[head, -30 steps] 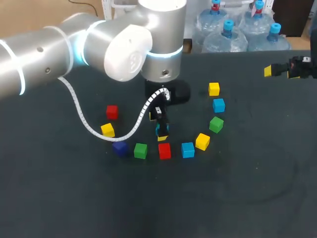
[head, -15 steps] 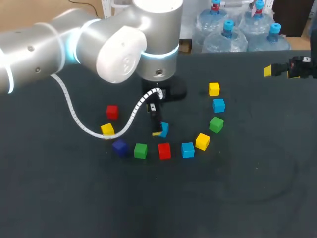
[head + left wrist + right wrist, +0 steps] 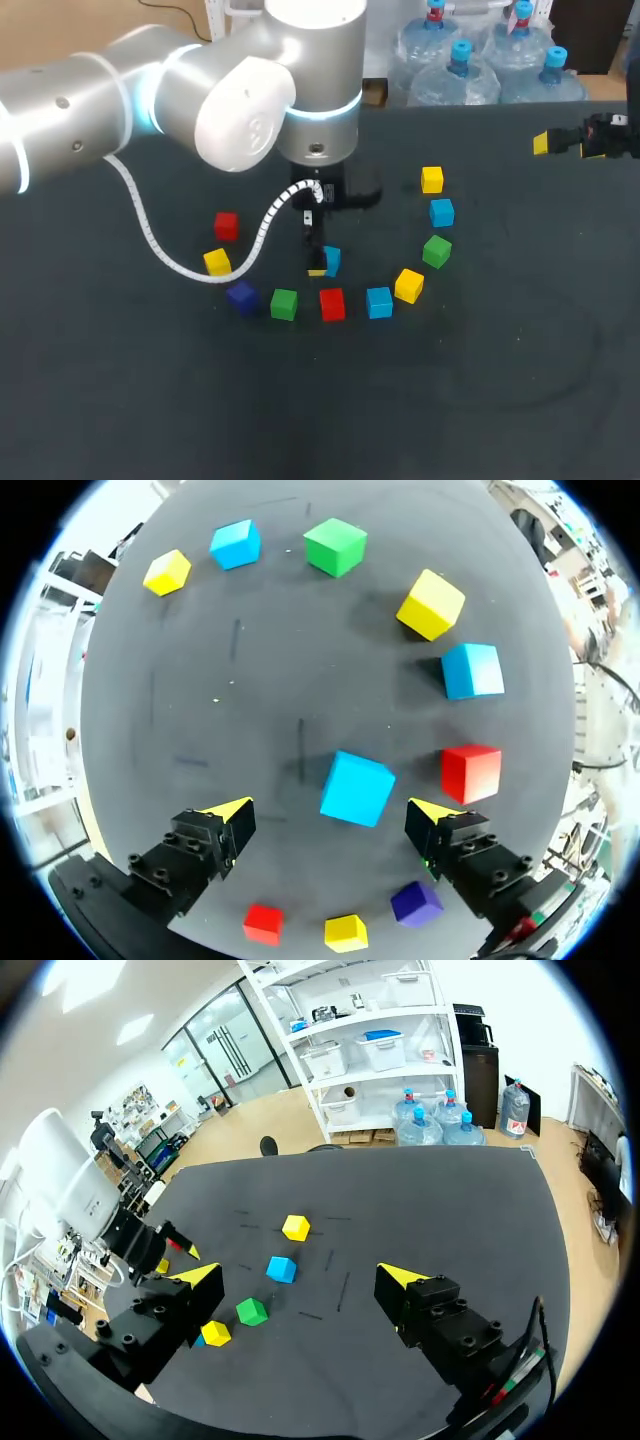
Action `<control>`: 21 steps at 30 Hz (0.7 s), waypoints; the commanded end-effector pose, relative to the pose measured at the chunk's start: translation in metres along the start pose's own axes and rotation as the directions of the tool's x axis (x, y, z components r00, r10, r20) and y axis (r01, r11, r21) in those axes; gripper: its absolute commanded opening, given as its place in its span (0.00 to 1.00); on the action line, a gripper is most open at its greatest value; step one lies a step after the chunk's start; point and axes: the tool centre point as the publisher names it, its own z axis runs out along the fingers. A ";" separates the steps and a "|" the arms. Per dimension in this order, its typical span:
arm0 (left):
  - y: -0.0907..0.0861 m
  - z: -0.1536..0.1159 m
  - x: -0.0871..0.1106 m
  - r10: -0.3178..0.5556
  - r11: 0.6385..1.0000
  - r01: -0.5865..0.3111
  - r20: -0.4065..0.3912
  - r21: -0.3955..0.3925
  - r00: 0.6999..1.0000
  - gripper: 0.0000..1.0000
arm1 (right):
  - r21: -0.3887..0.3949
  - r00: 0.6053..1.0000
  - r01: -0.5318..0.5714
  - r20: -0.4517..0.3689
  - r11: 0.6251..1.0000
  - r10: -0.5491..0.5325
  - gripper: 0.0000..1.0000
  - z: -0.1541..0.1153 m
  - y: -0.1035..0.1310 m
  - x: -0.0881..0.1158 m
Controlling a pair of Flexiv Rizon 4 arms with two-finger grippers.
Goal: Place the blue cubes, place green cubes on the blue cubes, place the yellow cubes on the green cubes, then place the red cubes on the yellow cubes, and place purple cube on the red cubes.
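Note:
A blue cube lies on the dark table between the spread fingers of my left gripper, which hangs open just above it; neither finger touches it. In the head view that blue cube sits inside a ring of cubes, under my left gripper. The ring holds blue cubes, green cubes, yellow cubes, red cubes and a purple cube. My right gripper is open and empty at the far right.
My left arm reaches in over the table's back left and hides part of it. A white coiled cable hangs from it near the red and yellow cubes on the left. Bare table lies at the front and right.
My left gripper has drawn back and up a little, uncovering the blue cube, which stays on the table. The right arm has not moved.

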 end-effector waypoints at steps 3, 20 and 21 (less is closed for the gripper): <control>0.012 0.007 -0.006 0.027 0.999 -0.027 -0.009 0.039 1.000 1.00 | 0.005 1.000 -0.001 0.001 1.000 0.001 1.00 0.000 0.001 0.000; 0.014 0.007 -0.004 0.025 0.997 -0.025 -0.001 0.067 1.000 0.32 | 0.005 1.000 -0.001 0.001 1.000 0.001 1.00 0.000 0.001 0.000; 0.014 0.007 -0.004 0.025 0.997 -0.025 0.000 0.067 1.000 0.31 | 0.005 1.000 -0.001 0.001 1.000 0.001 1.00 0.000 0.001 0.000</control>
